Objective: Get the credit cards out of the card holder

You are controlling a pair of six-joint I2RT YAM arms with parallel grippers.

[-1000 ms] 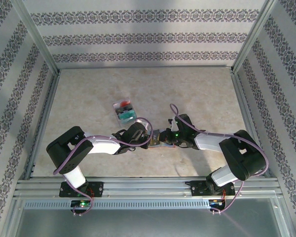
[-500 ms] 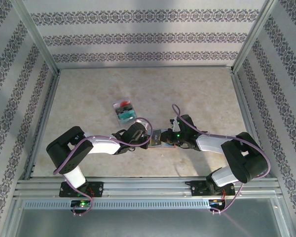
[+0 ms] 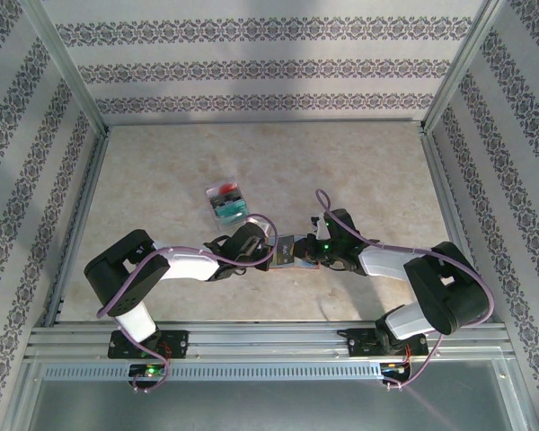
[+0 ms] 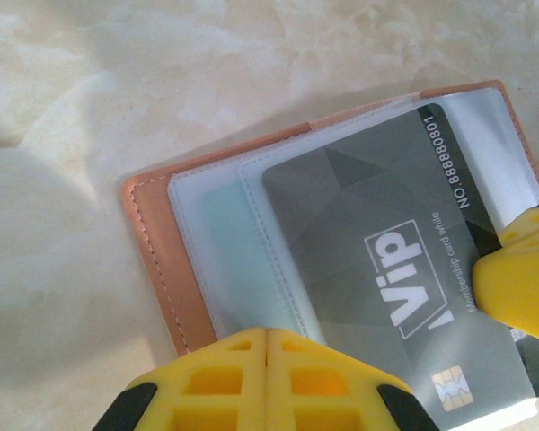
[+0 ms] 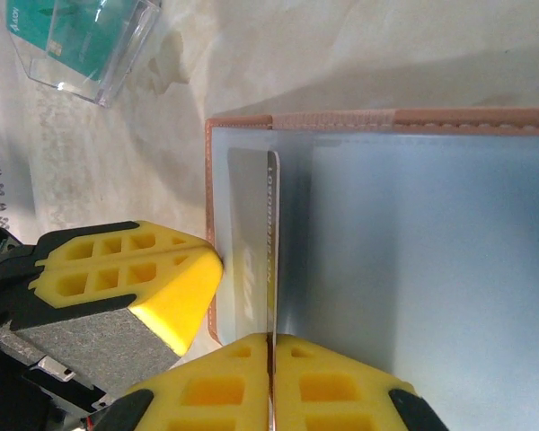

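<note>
Open wallet [image 3: 292,252] flat on table [image 3: 251,153], near-centre, between both grippers. Left gripper [image 3: 271,254] closed on wallet's edge. Right gripper [image 3: 309,255] clamped edge-on onto grey card [image 4: 377,269]. Card marked Vip, chip at one end, partly out of a clear sleeve, over wallet's inner face. Elsewhere in wallet: clear sleeves over grey-blue lining, brown stitched border. Clear box [image 3: 226,201] of coloured cards on table beyond left gripper, well apart from wallet.
</note>
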